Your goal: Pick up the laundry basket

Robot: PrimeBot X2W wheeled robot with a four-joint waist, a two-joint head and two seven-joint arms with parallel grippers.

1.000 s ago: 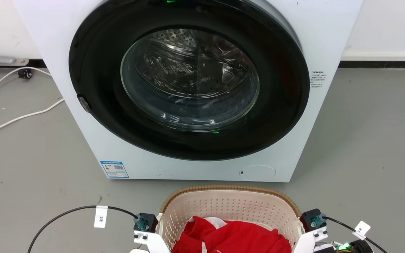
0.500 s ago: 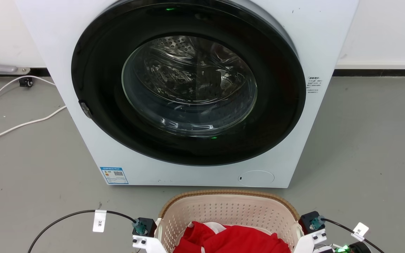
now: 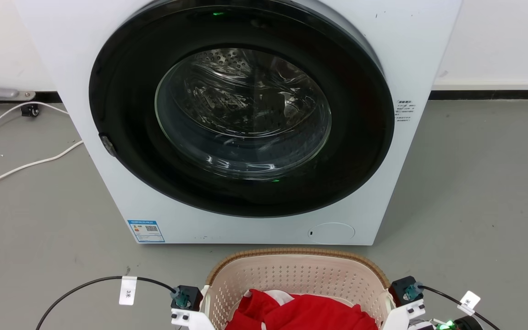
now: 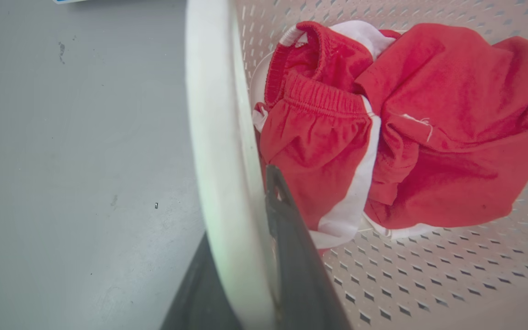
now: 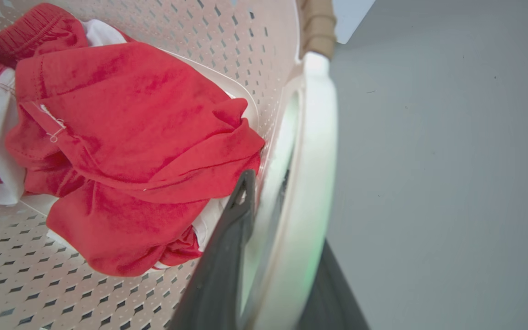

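The laundry basket point(image 3: 298, 253), cream with holes and a brown woven rim, shows at the bottom middle of the head view with red and white clothes point(image 3: 300, 311) in it. In the left wrist view my left gripper point(image 4: 241, 206) is shut on the basket's white side handle point(image 4: 213, 114), one dark finger point(image 4: 291, 256) inside the basket and the other outside. In the right wrist view my right gripper point(image 5: 287, 211) is shut on the opposite white handle point(image 5: 319, 137), its inner finger point(image 5: 232, 238) against the red clothes point(image 5: 131, 137).
A white front-loading washer point(image 3: 108, 192) with a shut round glass door point(image 3: 243, 114) stands just beyond the basket. White cables point(image 3: 25, 160) lie on the grey floor at the left, and a black cable point(image 3: 85, 283) runs to my left wrist. Open floor point(image 3: 475, 206) lies to the right.
The whole head picture has shifted slightly down and left, so the camera moved. The basket keeps the same distance from the washer, and both grippers stay at its sides.
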